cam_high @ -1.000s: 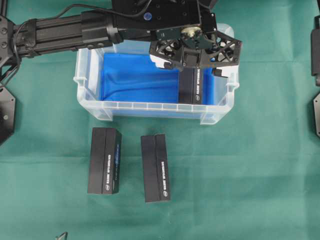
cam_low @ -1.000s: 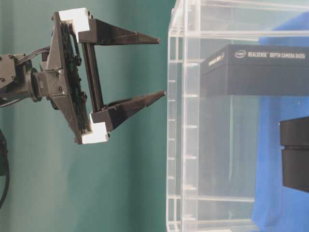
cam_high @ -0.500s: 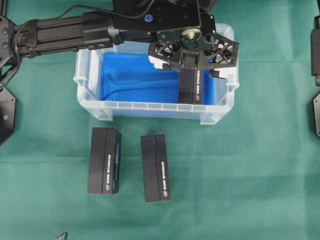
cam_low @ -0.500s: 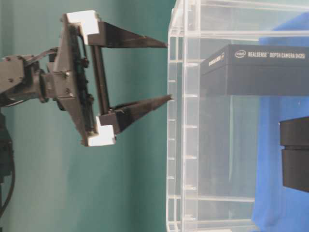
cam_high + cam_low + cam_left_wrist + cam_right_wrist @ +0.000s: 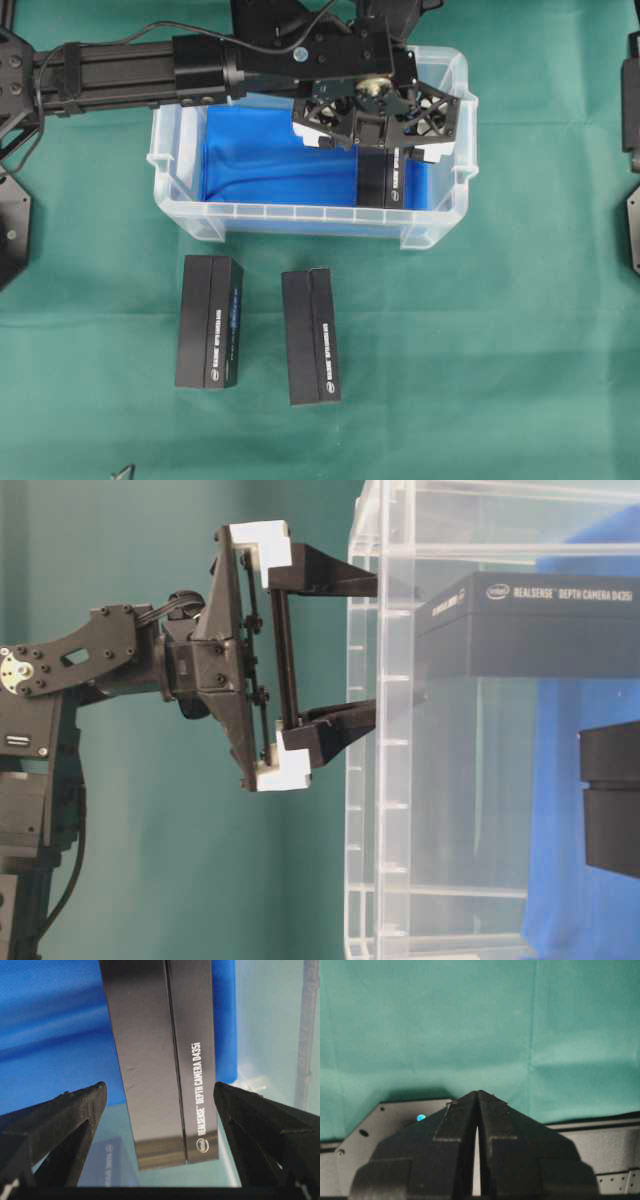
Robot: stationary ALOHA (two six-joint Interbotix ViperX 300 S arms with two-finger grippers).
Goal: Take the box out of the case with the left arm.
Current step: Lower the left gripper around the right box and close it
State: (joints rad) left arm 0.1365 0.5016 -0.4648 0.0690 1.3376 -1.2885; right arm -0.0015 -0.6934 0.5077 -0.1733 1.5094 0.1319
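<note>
One RealSense box [image 5: 385,182] sits in the case [image 5: 180,150], upper middle; two more boxes [image 5: 209,321] [image 5: 310,336] lie below on the cloth. Left gripper [image 5: 160,1097] is spread wide around it, right gripper [image 5: 477,1097] clenched on nothing.

The left end effector [image 5: 160,1105] is spread wide, and a gap is left on each side of the box [image 5: 160,1060] between its fingers. The right wall of the case [image 5: 462,150] stands just beside the box, so room there is narrow. The blue floor [image 5: 270,160] left of the box is unobstructed.
</note>
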